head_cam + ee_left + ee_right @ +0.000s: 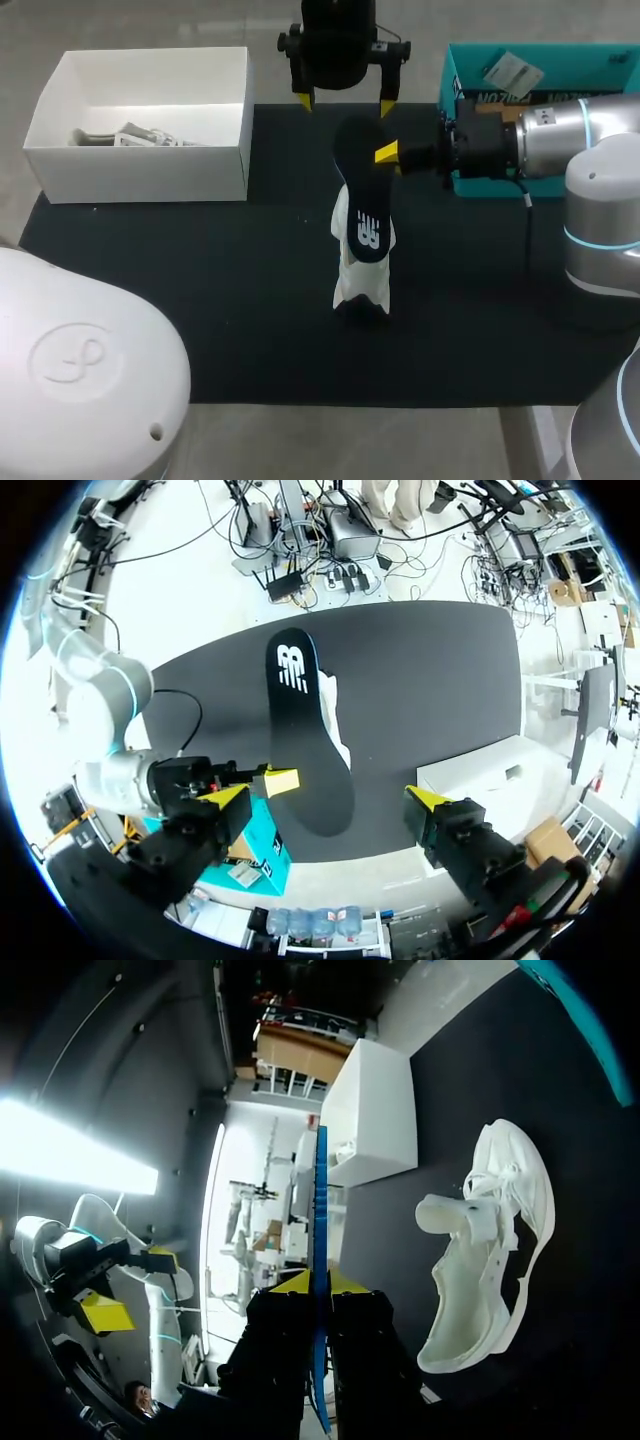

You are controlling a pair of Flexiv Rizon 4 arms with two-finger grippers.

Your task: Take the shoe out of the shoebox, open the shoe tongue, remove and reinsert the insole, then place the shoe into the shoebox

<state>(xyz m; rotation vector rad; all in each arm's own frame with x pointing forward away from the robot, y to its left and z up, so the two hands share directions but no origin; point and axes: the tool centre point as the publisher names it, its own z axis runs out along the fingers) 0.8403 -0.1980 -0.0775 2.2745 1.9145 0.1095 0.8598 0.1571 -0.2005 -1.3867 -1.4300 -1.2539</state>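
Yellow-tipped and pressed together, the right gripper [388, 153] pinched the dark insole [362, 205] by its edge, just right of the head view's centre. In the right wrist view the insole stood edge-on between its fingers.

From that grip the insole's long axis ran from the upper centre of the frame down toward the middle. Its lower end was held in the air above the white shoe [362, 285], which sat on the black mat [200, 300] a little below centre. That end was not inside the shoe. Putting it back in would likely depend on keeping this axis lined up with the shoe's opening.

The left gripper [345, 103] hung at top centre with its fingers spread, just beyond the insole's upper end and touching nothing. It was farther from the shoe than the right one.

The mat stretched wide to the left of and below the shoe. The white box [150, 175] stood well apart at upper left. The teal box [470, 52] at upper right sat close behind the right wrist, which made that the tighter side. Which of the two was the shoebox could not be told.
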